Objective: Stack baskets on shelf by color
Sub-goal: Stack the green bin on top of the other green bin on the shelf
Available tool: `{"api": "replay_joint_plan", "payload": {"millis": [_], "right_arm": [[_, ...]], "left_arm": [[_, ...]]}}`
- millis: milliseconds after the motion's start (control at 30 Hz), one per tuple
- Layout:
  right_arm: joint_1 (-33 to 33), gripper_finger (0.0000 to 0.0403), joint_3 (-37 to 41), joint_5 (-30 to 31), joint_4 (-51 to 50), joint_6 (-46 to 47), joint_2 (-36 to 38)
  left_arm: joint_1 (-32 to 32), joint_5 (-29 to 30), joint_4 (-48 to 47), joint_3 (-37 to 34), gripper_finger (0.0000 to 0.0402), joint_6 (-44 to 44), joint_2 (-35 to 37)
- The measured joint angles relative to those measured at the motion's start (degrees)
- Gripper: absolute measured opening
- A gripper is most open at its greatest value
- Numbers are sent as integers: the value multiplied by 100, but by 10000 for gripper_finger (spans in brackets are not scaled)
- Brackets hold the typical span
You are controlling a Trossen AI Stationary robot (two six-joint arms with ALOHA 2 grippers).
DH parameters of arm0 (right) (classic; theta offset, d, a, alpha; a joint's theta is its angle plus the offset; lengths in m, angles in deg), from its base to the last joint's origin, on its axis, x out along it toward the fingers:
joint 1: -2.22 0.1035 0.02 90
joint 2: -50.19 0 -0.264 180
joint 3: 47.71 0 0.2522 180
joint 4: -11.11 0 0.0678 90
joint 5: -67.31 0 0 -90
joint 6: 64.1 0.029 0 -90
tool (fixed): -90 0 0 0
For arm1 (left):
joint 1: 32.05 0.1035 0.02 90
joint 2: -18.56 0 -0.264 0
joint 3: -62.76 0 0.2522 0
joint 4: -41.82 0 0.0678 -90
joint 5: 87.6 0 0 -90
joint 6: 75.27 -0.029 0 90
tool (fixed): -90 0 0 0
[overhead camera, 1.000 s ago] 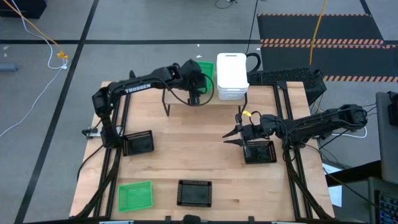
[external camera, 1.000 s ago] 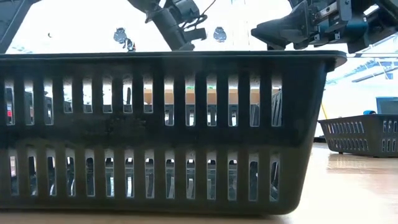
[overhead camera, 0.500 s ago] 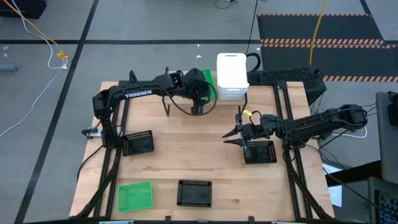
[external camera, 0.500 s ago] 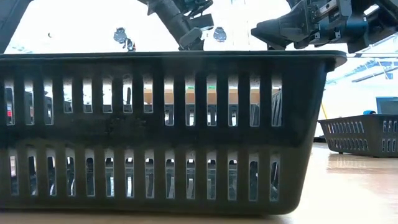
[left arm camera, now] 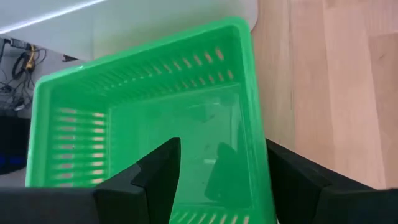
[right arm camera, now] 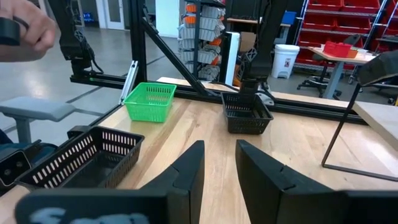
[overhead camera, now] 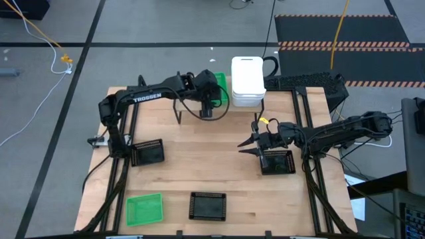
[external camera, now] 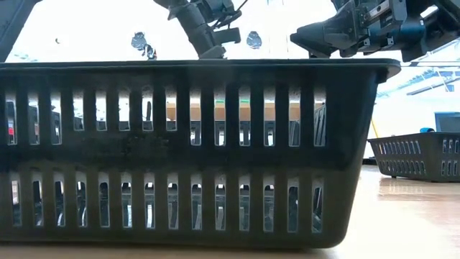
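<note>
In the high view, my left gripper (overhead camera: 206,106) hangs open over the shelf (overhead camera: 188,105) at the table's far side. Just beyond it, a green basket (overhead camera: 218,85) sits on the shelf beside a stack of white baskets (overhead camera: 248,82). In the left wrist view that green basket (left arm camera: 143,118) lies below my open fingers, with one side wall (left arm camera: 254,112) running between them. My right gripper (overhead camera: 248,146) waits open beside a black basket (overhead camera: 277,161). Two more black baskets (overhead camera: 147,153) (overhead camera: 208,206) and one green basket (overhead camera: 144,208) rest on the tabletop.
The low view is filled by the near black basket (external camera: 194,151), with another black basket (external camera: 417,155) to its right. A thin black shelf leg (right arm camera: 339,130) stands ahead of the right gripper. A person's hand (right arm camera: 25,28) shows beyond the table. Bare wood lies at the table's middle (overhead camera: 206,153).
My left gripper has drawn back a little, toward the table's near edge. The green basket on the shelf has shifted slightly the same way.
</note>
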Motion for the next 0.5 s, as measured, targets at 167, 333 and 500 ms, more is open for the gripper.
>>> {"api": "replay_joint_plan", "payload": {"millis": [167,333,500], "right_arm": [[0,84,0,0,0,-77,0],[0,84,0,-1,0,-30,0],[0,84,0,-7,-4,-148,0]], "left_arm": [[0,2,43,0,214,-275,0],[-18,51,91,0,214,-355,25],[-194,755,-84,-7,214,-181,477]]}}
